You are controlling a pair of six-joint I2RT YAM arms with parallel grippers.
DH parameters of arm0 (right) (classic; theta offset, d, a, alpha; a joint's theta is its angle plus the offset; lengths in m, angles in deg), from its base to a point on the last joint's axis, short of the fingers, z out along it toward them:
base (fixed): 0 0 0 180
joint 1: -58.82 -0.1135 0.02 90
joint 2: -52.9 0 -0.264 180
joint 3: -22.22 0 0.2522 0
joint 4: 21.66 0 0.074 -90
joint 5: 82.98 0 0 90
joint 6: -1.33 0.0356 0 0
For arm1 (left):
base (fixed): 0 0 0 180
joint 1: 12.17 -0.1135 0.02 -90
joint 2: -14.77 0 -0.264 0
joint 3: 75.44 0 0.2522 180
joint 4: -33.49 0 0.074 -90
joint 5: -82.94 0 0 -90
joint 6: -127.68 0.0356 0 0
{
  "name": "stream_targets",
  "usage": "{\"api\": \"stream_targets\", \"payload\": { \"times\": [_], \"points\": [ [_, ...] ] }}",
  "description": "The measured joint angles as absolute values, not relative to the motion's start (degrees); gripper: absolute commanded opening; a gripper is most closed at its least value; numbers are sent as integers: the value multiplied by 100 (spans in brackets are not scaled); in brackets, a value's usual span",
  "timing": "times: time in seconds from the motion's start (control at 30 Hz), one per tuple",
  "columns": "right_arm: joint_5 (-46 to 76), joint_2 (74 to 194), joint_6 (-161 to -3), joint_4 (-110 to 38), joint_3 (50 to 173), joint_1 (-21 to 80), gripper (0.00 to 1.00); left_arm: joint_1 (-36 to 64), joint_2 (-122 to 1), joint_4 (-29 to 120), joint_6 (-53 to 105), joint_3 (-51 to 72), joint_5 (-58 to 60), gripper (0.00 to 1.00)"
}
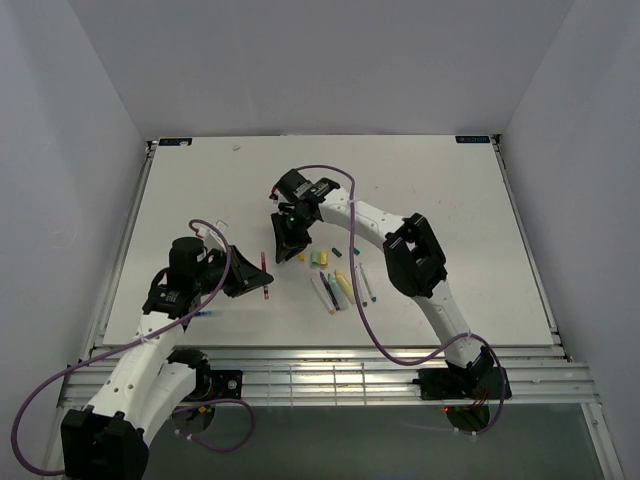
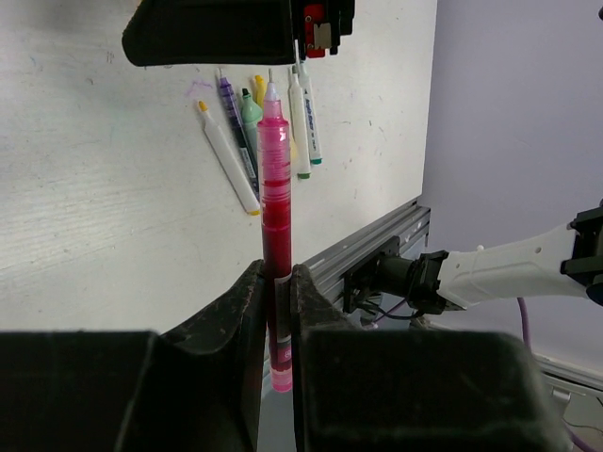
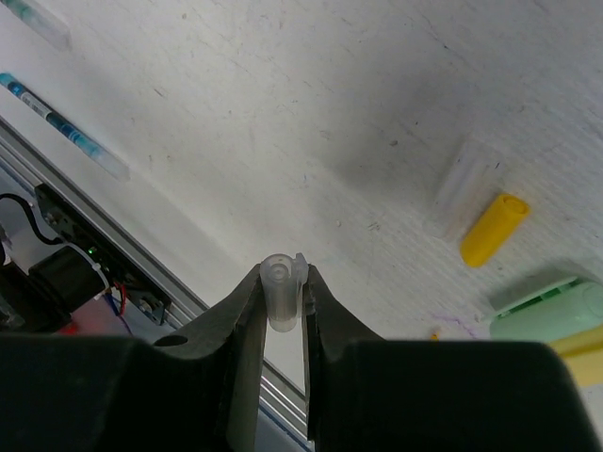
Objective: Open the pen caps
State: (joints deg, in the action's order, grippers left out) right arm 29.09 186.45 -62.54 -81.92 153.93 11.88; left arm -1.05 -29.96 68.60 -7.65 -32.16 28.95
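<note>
Clear plastic, a small pen cap (image 3: 279, 294) sits pinched in the narrow right gripper (image 3: 283, 278), a yellow cap (image 3: 492, 229) on the table (image 3: 236, 122) at its two o'clock, while the left gripper (image 2: 277, 273) clamps a bare-tipped pink pen (image 2: 274, 179), loose pens (image 2: 227, 151) at twelve.

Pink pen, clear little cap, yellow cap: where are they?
Pink plastic pen (image 2: 274, 212), left wrist view, barrel middle.
Clear plastic tube cap (image 3: 280, 294), right wrist view, side wall.
Yellow plastic tube cap (image 3: 493, 229), right wrist view, middle.

Two white-and-black arms
White shells on the left arm (image 1: 140, 365) and right arm (image 1: 445, 315), black joint blocks, purple cables (image 1: 354, 225) looping alongside each.
</note>
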Motion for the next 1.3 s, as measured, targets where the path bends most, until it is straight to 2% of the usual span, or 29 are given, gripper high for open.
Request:
{"api": "stream_targets", "payload": {
  "times": [0.4, 0.8, 0.93, 1.3],
  "points": [
    [2823, 19209, -6256, -8172, 15519, 1223, 18, -105, -3092, 6823, -848, -3509, 2983, 0],
    [2648, 19358, -6254, -8211, 15760, 1274, 32, 68, -4058, 6818, -751, -3562, 3085, 0],
    [2644, 19358, -6258, -8216, 15760, 1300, 38, 225, -4272, 6823, -734, -3559, 2924, 3],
    [2642, 19351, -6278, -8347, 16051, 1344, 41, 693, -4530, 6687, -893, -3527, 2543, 8]
  ]
}}
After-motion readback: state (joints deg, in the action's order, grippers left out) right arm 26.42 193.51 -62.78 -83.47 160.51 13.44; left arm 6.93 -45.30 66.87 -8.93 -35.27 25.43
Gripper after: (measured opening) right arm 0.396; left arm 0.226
